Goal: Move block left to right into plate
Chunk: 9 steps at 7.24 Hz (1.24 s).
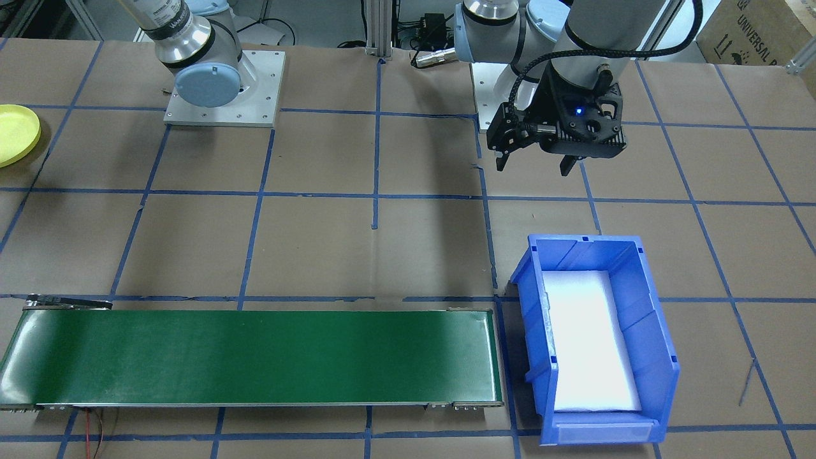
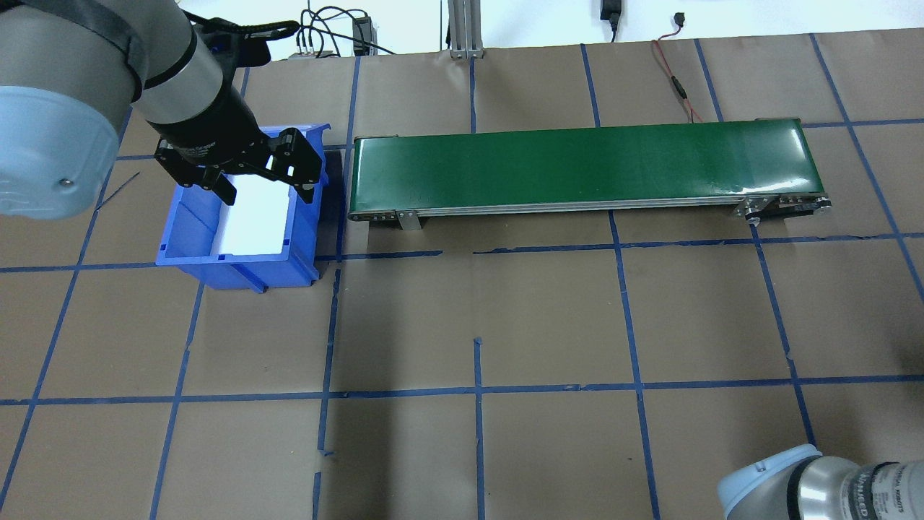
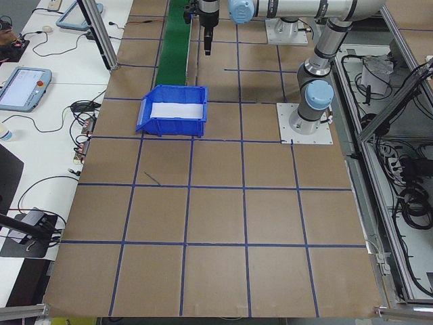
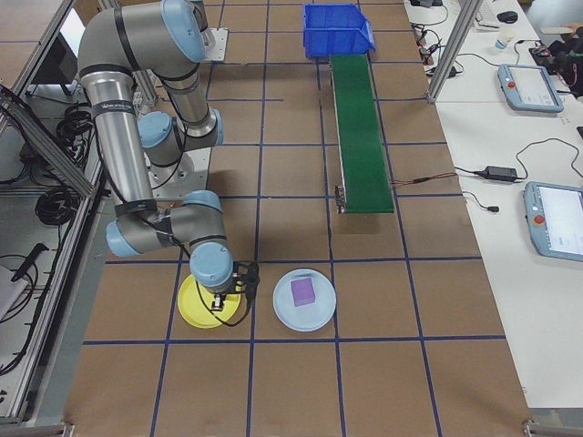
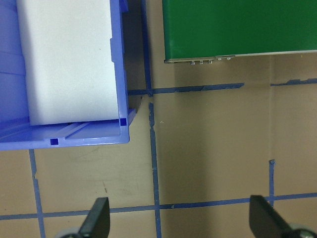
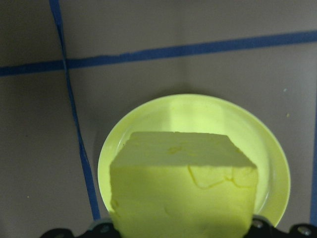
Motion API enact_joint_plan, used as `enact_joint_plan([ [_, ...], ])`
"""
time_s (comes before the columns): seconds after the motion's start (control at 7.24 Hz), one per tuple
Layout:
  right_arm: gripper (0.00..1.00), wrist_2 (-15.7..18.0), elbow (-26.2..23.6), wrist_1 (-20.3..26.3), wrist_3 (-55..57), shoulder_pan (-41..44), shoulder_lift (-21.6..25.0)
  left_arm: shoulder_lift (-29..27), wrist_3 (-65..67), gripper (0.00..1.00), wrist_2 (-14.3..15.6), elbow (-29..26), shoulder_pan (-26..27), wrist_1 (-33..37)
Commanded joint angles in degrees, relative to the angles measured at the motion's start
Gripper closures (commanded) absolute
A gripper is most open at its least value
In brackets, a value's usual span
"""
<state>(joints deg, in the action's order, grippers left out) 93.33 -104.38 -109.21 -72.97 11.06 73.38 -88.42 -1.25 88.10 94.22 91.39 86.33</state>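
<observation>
Now we hold the yellow block (image 6: 183, 191) clamped in our right tool (image 6: 181, 229) above the plate (image 6: 277, 163); our left tool (image 5: 178, 223) hangs spread, empty. Releasing high, we risk it bouncing off.

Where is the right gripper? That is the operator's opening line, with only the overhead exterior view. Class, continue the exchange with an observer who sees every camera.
Observer: The right gripper hangs over the yellow plate, at the table's end on the robot's right.
Operator: Is it holding anything?
Observer: Yes. Its wrist view shows a yellow block gripped above that plate.
Operator: Is anything beside it?
Observer: A pale blue plate carrying a purple block.
</observation>
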Motion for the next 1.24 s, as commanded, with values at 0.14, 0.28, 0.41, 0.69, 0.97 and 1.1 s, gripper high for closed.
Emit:
enact_joint_plan([
  [0.14, 0.53, -0.08, -5.30, -3.97, -1.48, -4.20, -0.51, 0.00, -0.07, 0.00, -0.03, 0.00, -0.16, -0.46],
  [0.28, 0.31, -0.34, -5.39, -5.47, -1.82, -4.20, -0.52, 0.00, -0.07, 0.00, 0.06, 0.17, -0.16, -0.55],
  [0.41, 0.00, -0.61, -5.74, -6.27, -2.00, -4.20, -0.60, 0.09, -0.07, 0.00, 0.06, 0.26, -0.16, -0.64],
  [0.69, 0.00, -1.75, -5.40, -6.28, -2.01, -3.42, 0.36, -0.52, -0.25, 0.00, -0.03, 0.09, -0.25, -0.81],
  [0.97, 0.00, -3.16, -0.68, -4.09, -2.01, 3.49, 1.24, -0.96, -0.25, 0.00, 0.06, 0.09, -0.25, -2.13],
  [1.1, 0.00, -3.42, 3.36, 0.79, -1.57, 7.62, 1.94, -0.96, -0.25, 0.00, 0.14, 0.18, -0.25, -2.13],
])
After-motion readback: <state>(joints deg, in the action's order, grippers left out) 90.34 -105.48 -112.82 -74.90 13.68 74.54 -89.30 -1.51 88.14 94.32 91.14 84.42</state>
